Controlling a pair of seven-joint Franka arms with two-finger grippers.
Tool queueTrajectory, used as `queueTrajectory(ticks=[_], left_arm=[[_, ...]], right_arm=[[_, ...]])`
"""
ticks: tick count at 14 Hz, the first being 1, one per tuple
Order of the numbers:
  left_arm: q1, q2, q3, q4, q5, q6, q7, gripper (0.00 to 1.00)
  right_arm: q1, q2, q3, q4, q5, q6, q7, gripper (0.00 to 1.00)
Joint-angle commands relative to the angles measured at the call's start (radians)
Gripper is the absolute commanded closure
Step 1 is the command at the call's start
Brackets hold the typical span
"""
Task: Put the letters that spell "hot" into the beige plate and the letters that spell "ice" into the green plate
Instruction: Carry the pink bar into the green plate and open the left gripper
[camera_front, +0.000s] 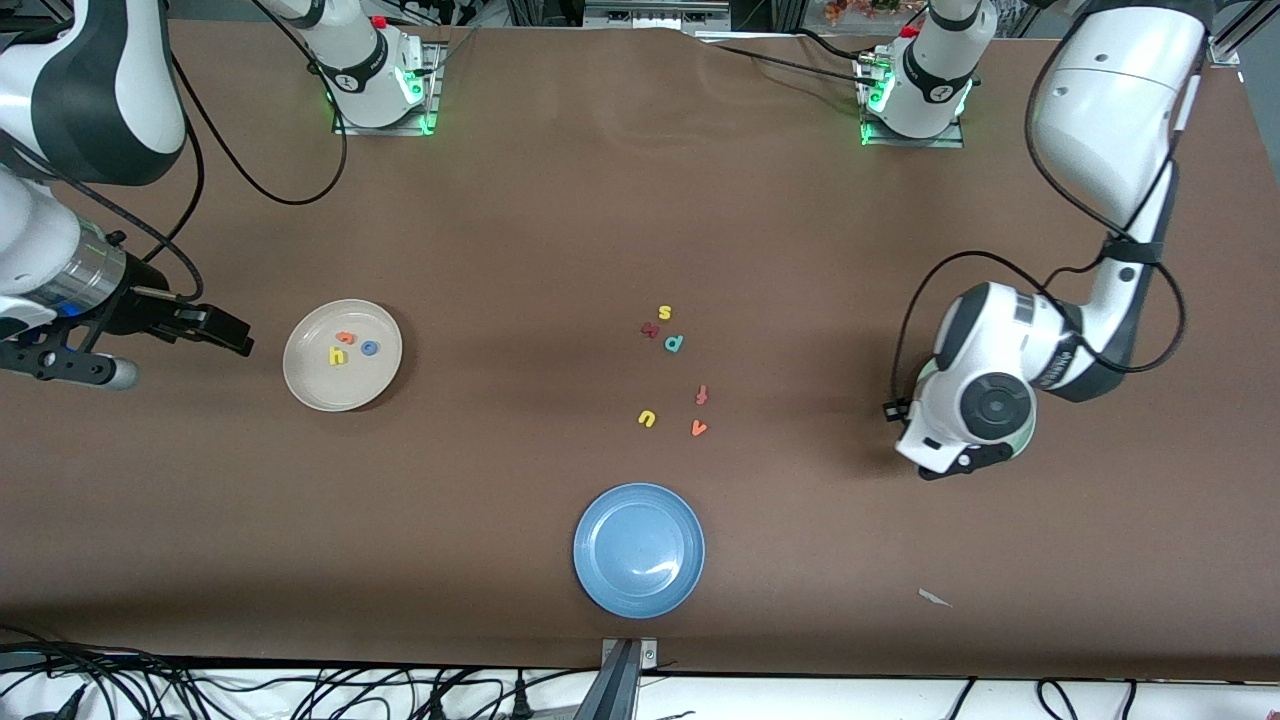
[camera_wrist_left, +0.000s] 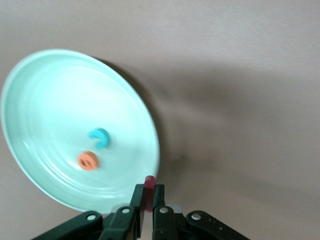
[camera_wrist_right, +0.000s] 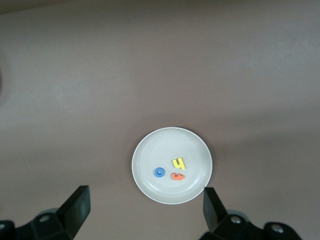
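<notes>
Nearest my front camera I see the blue plate (camera_front: 639, 550), then the stray letters (camera_front: 672, 375) mid-table. My left gripper (camera_wrist_left: 147, 192) hangs over the green plate's (camera_wrist_left: 30, 100) rim at the left arm's end, clamped on the dark red i (camera_wrist_left: 149, 184); the teal c (camera_wrist_left: 99, 138) and orange e (camera_wrist_left: 88, 160) lie inside. The beige plate (camera_front: 342, 355) holds yellow h (camera_front: 338, 355), blue o (camera_front: 369, 347), orange t (camera_front: 346, 338). My right gripper (camera_front: 225, 330) waits beside it, fingers apart.

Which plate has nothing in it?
The blue plate, nearest the front camera. The beige plate holds h, o, t; the green plate holds two letters.
</notes>
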Motion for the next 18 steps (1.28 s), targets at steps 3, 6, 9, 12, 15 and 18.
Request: queueTrajectory(ticks=[3,6,9,12,15,18], left_arm=[[0.112,-0.042,-0.010,-0.038,0.031,-0.011,0.299,1.00],[0.175,-0.036,-0.011,-0.038,0.022,-0.011,0.401,0.76],[0.192,-0.036,-0.013,-0.023,0.010,-0.010,0.392,0.00],[0.194,-0.044,-0.016,-0.008,0.008,-0.010,0.389,0.00],[0.195,-0.082,-0.019,-0.006,0.007,-0.022,0.387,0.00],[0.192,-0.108,-0.017,0.001,-0.059,-0.033,0.386,0.00]], right_arm=[[0.009,-0.004,0.007,-0.014,-0.008,0.035,0.022,0.00],[0.006,-0.007,-0.002,-0.012,-0.007,0.020,0.012,0.00],[0.002,-0.007,-0.013,-0.008,0.001,0.013,0.016,0.00],[-0.001,-0.006,-0.018,-0.006,0.010,0.016,0.003,0.00],[0.011,0.010,-0.006,-0.005,-0.006,0.026,0.020,0.00],[0.025,0.004,-0.005,-0.005,-0.006,0.020,0.017,0.00]])
